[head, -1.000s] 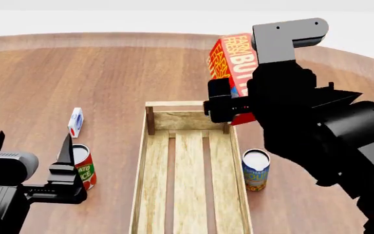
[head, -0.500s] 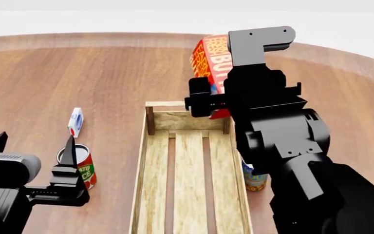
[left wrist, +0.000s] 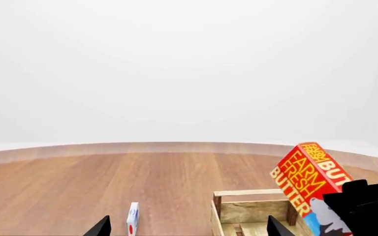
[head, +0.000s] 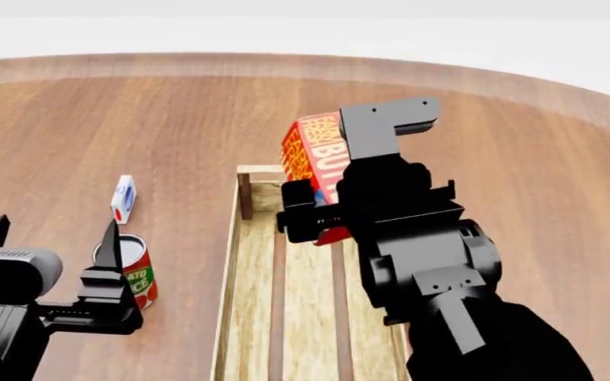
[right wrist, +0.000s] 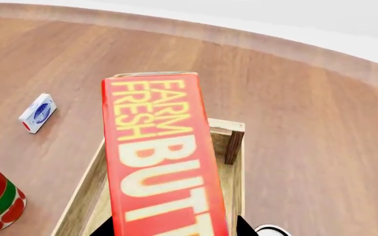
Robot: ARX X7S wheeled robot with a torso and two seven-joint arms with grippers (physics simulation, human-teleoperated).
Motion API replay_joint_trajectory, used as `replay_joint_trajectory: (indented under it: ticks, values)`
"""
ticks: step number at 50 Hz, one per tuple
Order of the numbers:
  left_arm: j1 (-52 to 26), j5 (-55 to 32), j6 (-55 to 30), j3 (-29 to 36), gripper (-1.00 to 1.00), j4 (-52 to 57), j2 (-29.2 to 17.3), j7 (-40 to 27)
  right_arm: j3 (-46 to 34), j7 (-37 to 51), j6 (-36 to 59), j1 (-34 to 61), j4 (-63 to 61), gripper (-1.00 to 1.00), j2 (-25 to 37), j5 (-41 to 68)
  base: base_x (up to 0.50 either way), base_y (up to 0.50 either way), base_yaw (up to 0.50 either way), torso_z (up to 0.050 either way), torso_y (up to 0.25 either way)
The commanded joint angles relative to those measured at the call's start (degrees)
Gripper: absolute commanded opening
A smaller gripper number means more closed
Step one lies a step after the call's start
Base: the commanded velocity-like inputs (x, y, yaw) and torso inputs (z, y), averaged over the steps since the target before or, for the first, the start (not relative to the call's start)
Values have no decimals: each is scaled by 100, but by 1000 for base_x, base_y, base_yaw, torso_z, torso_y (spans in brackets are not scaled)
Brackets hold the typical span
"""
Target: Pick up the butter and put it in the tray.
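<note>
Wood table (head: 125, 119) | right fingers (head: 296, 218) clamp butter (head: 310, 159) above tray (head: 247, 270) | left fingers (head: 109, 246) spread, empty

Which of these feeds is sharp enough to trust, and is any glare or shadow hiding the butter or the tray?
Head view: sharp, flat light, no glare; the right arm hides part of the tray. Right wrist view: the butter lettering is slightly soft up close. Left wrist view: mostly blank white background.

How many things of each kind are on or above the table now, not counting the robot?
Cartons: 2, the butter and a small white-and-blue carton
Cans: 2, a red can and another's rim
Trays: 1, the tray
Total: 5
</note>
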Motion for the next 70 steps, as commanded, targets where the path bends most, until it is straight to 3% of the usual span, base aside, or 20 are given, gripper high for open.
replay_joint_trajectory:
  ticks: [1, 14, 27, 39, 57, 70]
  values:
    - [7, 100, 126, -144, 100, -60, 102, 106, -171, -257, 33, -51, -3, -100, -169, 47, 0, 0, 0, 0, 0]
    - [-4, 55, 121, -149, 100, -40, 78, 83, -428, -300, 301, -125, -3, -100, -169, 278, 0, 0, 0, 1, 1]
    - [-13, 24, 148, -153, 100, -80, 67, 73, 392, -422, 578, -263, -2, -100, -169, -508, 0, 0, 0, 1, 2]
    - [-3, 13, 199, -138, 100, -125, 63, 72, 644, -562, 897, -368, -2, -100, -169, -782, 0, 0, 0, 0, 1]
    - [11, -17, 232, -122, 100, -140, 39, 53, -78, -830, 1174, -460, -3, -100, -169, -257, 0, 0, 0, 1, 1]
    - [-3, -28, 239, -90, 100, -145, 29, 32, -68, -858, 1225, -475, -3, -100, -169, -280, 0, 0, 0, 0, 2]
